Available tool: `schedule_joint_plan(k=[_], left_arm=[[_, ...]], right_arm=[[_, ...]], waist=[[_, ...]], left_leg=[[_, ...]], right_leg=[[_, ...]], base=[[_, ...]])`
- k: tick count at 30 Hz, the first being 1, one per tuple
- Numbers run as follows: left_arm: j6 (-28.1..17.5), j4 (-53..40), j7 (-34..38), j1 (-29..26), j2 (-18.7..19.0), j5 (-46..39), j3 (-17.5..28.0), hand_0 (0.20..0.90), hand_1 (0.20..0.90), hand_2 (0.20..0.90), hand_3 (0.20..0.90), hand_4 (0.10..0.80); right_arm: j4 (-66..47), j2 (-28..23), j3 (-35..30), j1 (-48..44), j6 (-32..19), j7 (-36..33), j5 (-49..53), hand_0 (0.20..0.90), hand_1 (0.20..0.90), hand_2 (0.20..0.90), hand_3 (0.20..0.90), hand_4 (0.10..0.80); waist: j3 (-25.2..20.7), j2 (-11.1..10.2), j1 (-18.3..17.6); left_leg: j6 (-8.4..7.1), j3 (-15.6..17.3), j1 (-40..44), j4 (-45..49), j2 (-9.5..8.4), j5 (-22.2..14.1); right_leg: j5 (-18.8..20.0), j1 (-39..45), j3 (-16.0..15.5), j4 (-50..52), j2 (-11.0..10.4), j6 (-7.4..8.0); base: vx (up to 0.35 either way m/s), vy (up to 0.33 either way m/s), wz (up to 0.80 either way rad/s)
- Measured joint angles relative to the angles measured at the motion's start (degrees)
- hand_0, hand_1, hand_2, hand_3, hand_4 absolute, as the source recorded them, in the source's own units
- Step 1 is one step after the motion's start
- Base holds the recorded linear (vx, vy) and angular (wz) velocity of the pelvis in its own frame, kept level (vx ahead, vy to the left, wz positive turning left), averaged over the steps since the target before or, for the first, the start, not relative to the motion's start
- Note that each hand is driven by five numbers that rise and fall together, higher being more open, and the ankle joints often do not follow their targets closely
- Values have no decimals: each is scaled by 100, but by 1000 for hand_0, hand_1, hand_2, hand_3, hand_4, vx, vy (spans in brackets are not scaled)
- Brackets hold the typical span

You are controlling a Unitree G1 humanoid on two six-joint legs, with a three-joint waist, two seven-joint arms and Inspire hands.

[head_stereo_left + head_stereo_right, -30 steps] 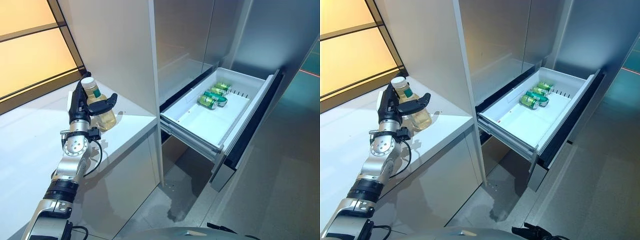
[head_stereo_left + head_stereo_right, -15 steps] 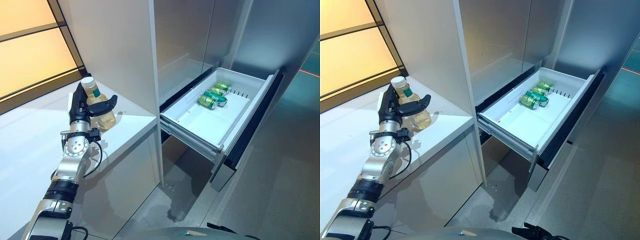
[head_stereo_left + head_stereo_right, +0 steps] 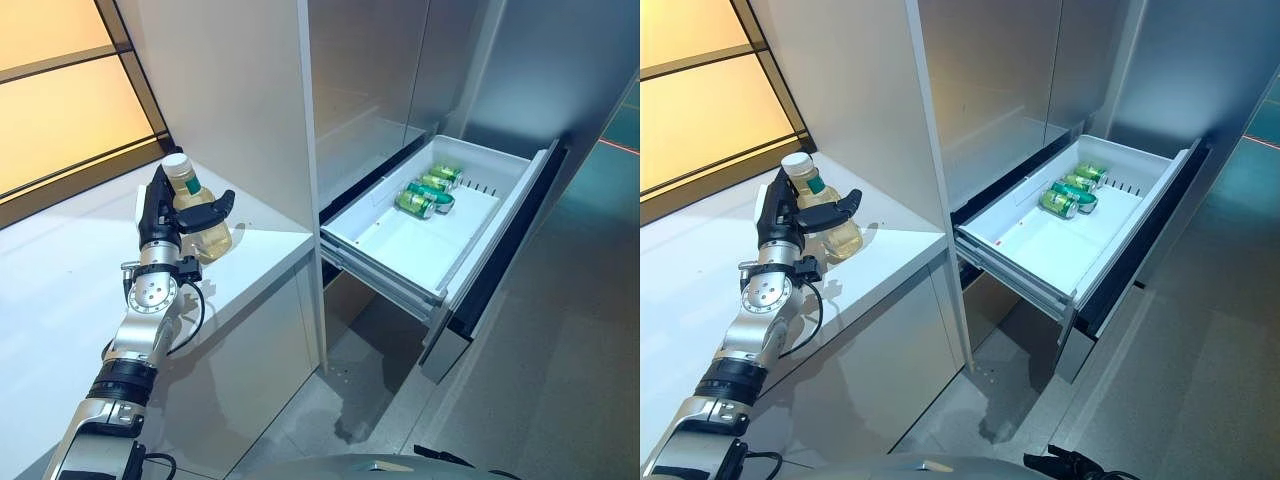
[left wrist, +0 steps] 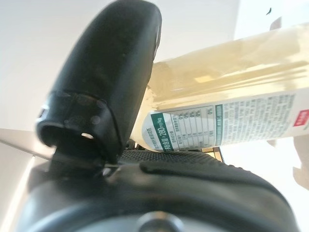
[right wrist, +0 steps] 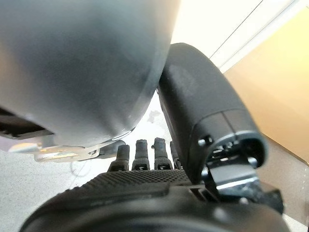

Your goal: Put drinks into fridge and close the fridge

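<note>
- The left hand is at a bottle of pale yellow drink that stands upright on the white counter, near the counter's far right corner, just beside the tall grey cabinet panel.
- Its thumb reaches across the front of the bottle and the fingers lie along the far side, so the hand cups the bottle's body; the left wrist view shows the thumb laid against the labelled bottle.
- The bottle has a white cap and a green neck band.
- The fridge drawer is pulled well out, to the right of the counter.
- Three green cans lie on their sides, side by side, near the drawer's far left corner; the rest of the white drawer floor is bare.
- The right hand shows only in its own wrist view, fingers straight in a row, holding nothing, with the thumb standing beside them.
</note>
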Motion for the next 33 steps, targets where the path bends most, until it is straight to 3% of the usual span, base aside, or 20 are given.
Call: schedule_joint_plan(k=[20, 22, 23, 24, 25, 26, 33], left_arm=[[1, 0, -7, 1, 0, 0, 0, 900, 900, 900, 900, 800], [1, 0, -8, 1, 0, 0, -1, 747, 747, 747, 722, 622], [1, 0, -10, 1, 0, -1, 0, 566, 566, 566, 510, 410], [1, 0, -14, 1, 0, -3, -1, 516, 516, 516, 453, 353], [1, 0, -14, 1, 0, -3, -1, 389, 389, 389, 304, 204], [1, 0, -18, 1, 0, -5, -1, 302, 302, 302, 203, 103], [-26, 0, -78, 3, 0, -208, 2, 300, 300, 300, 200, 100]], right_arm=[[-2, 2, -4, 0, -1, 1, 0, 900, 900, 900, 900, 800], [-3, 2, -3, 0, -1, 0, 0, 900, 900, 900, 900, 800], [-5, 2, -3, -1, 0, 0, 0, 900, 900, 900, 900, 800], [-5, 2, -4, 0, -1, 0, 0, 900, 900, 900, 900, 800], [-5, 2, -4, 0, -1, 0, 0, 900, 900, 900, 900, 800], [-6, 2, -3, -2, 0, 0, 0, 900, 900, 900, 900, 800], [-11, 3, -3, -2, -1, 0, 0, 900, 900, 900, 900, 800]], waist=[[13, -5, 1], [15, -6, 1], [17, -7, 1], [18, -8, 1], [19, -8, 1], [22, -8, 1], [39, -12, 8]], left_leg=[[0, 3, -4, 0, 0, 0], [0, 3, -4, 0, 0, 0], [-1, 4, -4, 0, 0, 0], [-1, 5, -4, 0, 0, 0], [-1, 6, -4, 0, 0, 0], [-1, 6, -4, 0, 0, 0], [-1, 7, -4, 0, -2, 0]], right_leg=[[0, -4, 2, -1, 0, 0], [0, -4, 2, 0, 0, 0], [0, -4, 2, -1, 0, 0], [0, -7, 2, -1, 0, 0], [0, -7, 3, -1, 0, 0], [0, -6, 4, -1, 0, 0], [0, -6, 5, -1, -1, 0]], base=[[0, 0, 0], [0, 0, 0], [0, 0, 0], [0, 0, 0], [0, 0, 0], [0, 0, 0], [0, 0, 0]])
